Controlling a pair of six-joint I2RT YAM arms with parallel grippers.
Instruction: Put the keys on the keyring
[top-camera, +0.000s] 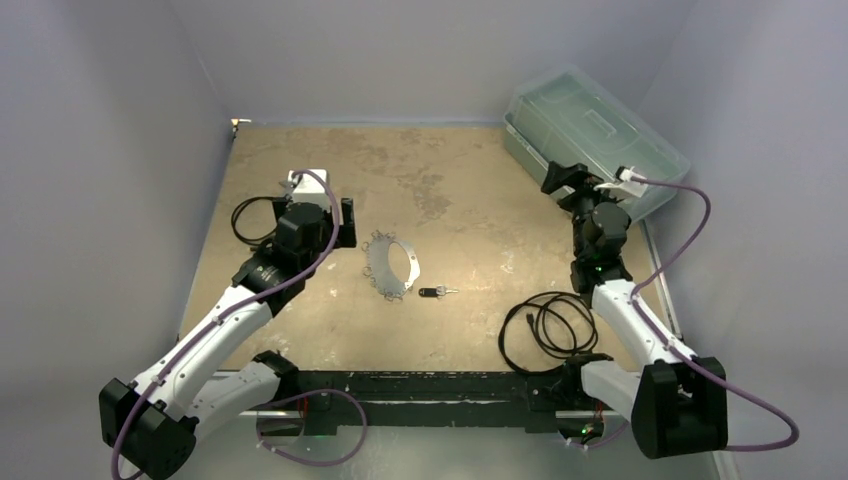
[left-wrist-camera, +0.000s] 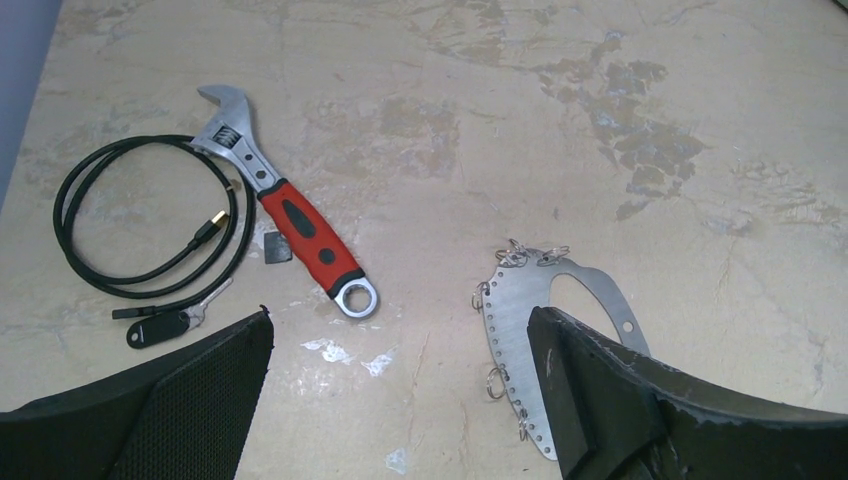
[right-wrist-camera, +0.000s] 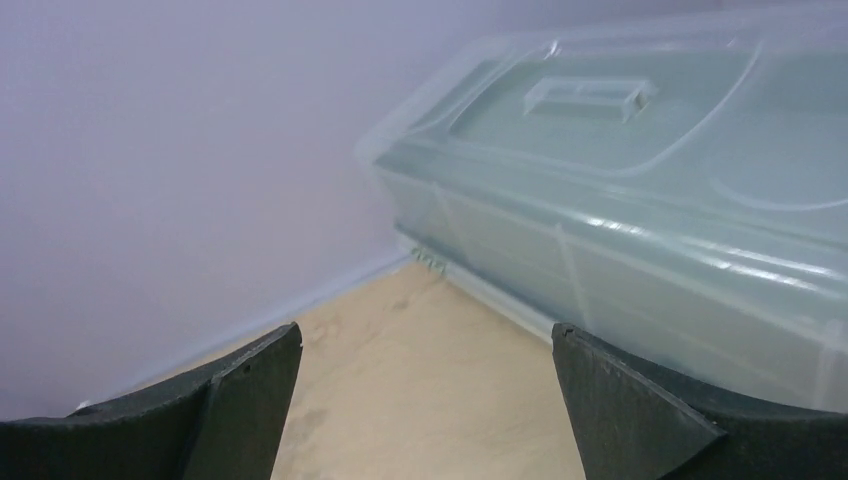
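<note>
The keyring (top-camera: 390, 265) is a flat silver crescent-shaped loop with a row of holes and small rings along its rim, lying mid-table. A tiny key (top-camera: 433, 292) with a black head lies just to its right. In the left wrist view the keyring (left-wrist-camera: 520, 300) lies partly under my right finger. Another black-headed key (left-wrist-camera: 160, 327) lies at the lower left. My left gripper (top-camera: 342, 232) (left-wrist-camera: 400, 318) hovers open and empty just left of the keyring. Far right, my right gripper (top-camera: 562, 188) (right-wrist-camera: 425, 340) is also open and empty, facing the box.
A red-handled adjustable wrench (left-wrist-camera: 290, 225) and a coiled black cable (left-wrist-camera: 85, 270) lie left of the left gripper. Another black cable coil (top-camera: 545, 325) lies at the near right. A clear lidded plastic box (top-camera: 590, 125) (right-wrist-camera: 650, 200) stands at the back right against the wall.
</note>
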